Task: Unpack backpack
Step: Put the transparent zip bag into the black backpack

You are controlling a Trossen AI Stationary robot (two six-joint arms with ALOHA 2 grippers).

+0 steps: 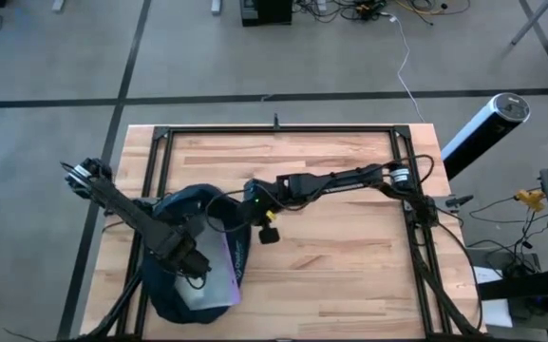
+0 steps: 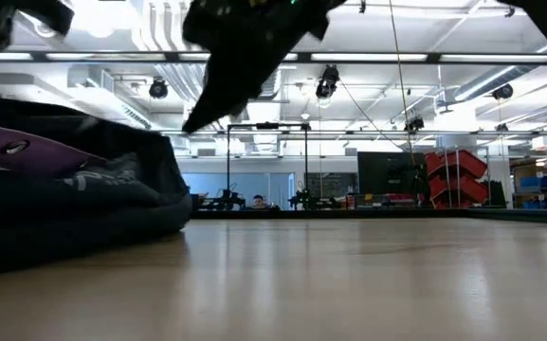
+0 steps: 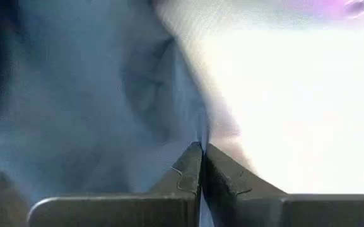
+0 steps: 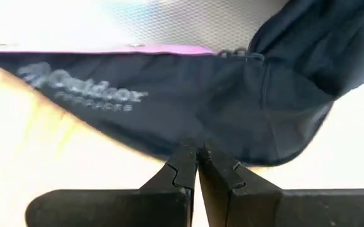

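1. We see the backpack (image 1: 183, 252) lying at the table's (image 1: 349, 275) front left.
2. The clear purple-edged pouch (image 1: 218, 275) lies in its opening.
3. The right gripper (image 4: 197, 157) hovers near the backpack's fabric edge, jaws pressed together.
4. The left gripper (image 3: 202, 154) sits inside the backpack, jaws pressed together on thin fabric.

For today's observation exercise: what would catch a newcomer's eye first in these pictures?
The large dark navy soft fabric backpack at the wooden table's front left corner, with a clear purple-edged zip pouch showing at its mouth. Both dark arms meet there: the left tool over the pouch, the right tool shut and empty near the backpack's fabric.
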